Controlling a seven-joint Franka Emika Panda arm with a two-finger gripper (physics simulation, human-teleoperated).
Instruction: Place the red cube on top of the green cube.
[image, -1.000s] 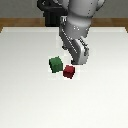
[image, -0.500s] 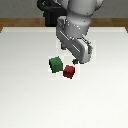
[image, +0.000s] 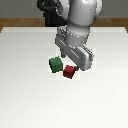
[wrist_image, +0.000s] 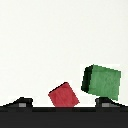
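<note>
Scene: we are looking at a white table (image: 20, 90) carrying two small cubes, with our arm (image: 82, 20) reaching down over them from behind.

Red cube: the red cube (image: 69, 72) is sitting flat on the table, not yet lifted, turned at an angle to the table's edges. In the exterior view it is lying just to the right of its partner and slightly nearer the camera.

Green cube: the green cube (image: 55, 64) is resting on the table with nothing on it. The two look very close at one corner; we cannot tell whether they are touching.

Gripper: our gripper (wrist_image: 63, 102) is hanging over the red cube. In the wrist view we are seeing both fingertips (wrist_image: 21, 103), spread wide, one on each side of the red cube (wrist_image: 64, 95), with empty space on both sides and nothing held.

Handling: we are judging the red cube to be rigid, light and matte, so it should be gripping well without slipping or crushing.

Where to grip: we are aiming for two opposite flat faces, at mid-height. Because the cube is rotated, we are probably needing a wrist turn so the pads meet faces, not corners.

Risk: the green cube (wrist_image: 102, 80) is sitting close to one finger's path, so a careless descent may be nudging it.

Progress: we are judging this as the approach; grasp, lift and stacking are all outstanding.
</note>
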